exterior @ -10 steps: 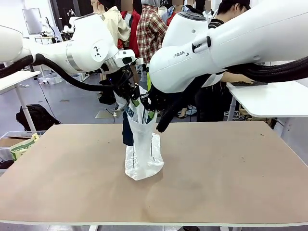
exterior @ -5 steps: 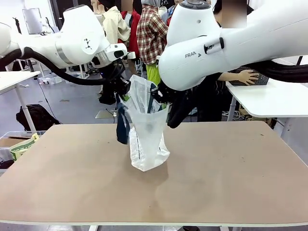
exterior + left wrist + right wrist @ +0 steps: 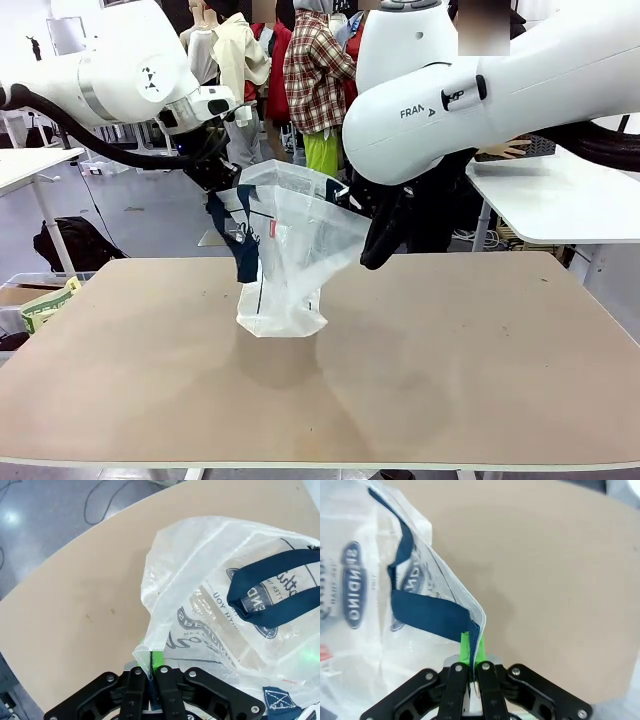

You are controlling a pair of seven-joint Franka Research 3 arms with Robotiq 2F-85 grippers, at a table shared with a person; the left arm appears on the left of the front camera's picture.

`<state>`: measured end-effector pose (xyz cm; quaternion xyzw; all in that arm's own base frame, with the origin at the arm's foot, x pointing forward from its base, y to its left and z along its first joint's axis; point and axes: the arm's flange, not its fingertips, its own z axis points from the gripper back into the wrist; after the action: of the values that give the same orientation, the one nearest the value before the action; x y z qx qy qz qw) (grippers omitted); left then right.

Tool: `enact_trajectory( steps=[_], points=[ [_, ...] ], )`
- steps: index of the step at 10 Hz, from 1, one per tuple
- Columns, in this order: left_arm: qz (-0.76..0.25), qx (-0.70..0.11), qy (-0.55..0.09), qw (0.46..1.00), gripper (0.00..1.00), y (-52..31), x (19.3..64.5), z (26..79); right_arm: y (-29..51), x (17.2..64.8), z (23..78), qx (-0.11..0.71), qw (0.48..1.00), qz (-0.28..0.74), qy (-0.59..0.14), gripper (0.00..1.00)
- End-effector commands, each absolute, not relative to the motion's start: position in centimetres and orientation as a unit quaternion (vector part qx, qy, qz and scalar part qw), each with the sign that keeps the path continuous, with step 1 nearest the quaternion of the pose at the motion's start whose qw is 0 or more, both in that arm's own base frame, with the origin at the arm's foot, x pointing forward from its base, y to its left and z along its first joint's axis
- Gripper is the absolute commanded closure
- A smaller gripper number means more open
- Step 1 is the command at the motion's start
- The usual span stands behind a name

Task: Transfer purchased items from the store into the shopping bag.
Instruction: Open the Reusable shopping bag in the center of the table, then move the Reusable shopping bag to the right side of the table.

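My left end effector (image 3: 151, 667) and right end effector (image 3: 472, 651) each pinched the shopping bag (image 3: 290, 250) rim, mouth open; loading, I judged, came next.

— What do the arms look like?
— The left arm (image 3: 120, 75) and the right arm (image 3: 480, 100) are glossy white with rounded shells. The right one bears black "FRAN" lettering (image 3: 418, 111), the left one a small black mark (image 3: 148, 72). A thick black hose (image 3: 90, 135) trails from each.
— And the pincers?
— The left pincer (image 3: 151, 662) and the right pincer (image 3: 471, 645) are matte black linkages with silver screws (image 3: 512, 670). Their fingers are faced with bright green pads (image 3: 466, 647).
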<state>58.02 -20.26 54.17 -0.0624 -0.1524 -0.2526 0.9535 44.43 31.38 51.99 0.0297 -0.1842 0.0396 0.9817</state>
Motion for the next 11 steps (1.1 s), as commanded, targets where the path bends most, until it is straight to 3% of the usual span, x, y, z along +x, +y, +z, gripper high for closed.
enact_trajectory(
  steps=[1, 6, 7, 11],
  points=[
    [-0.264, -0.063, -0.141, 0.952, 1.0, -19.9, 58.6, 52.3, 31.3, 43.9, 50.7, 0.018, 0.984, 0.027, -0.176, 1.0],
    [-0.276, -0.114, -0.17, 0.939, 1.0, -20.5, 58.0, 49.9, 31.7, 44.5, 49.9, 0.036, 0.983, 0.029, -0.178, 1.0],
    [-0.277, -0.083, -0.156, 0.944, 1.0, -21.5, 58.6, 50.5, 31.7, 44.5, 49.9, 0.036, 0.983, 0.029, -0.178, 1.0],
    [-0.277, -0.083, -0.156, 0.944, 1.0, -21.5, 58.6, 50.5, 31.7, 44.5, 49.9, 0.036, 0.983, 0.029, -0.178, 1.0]
  ],
)
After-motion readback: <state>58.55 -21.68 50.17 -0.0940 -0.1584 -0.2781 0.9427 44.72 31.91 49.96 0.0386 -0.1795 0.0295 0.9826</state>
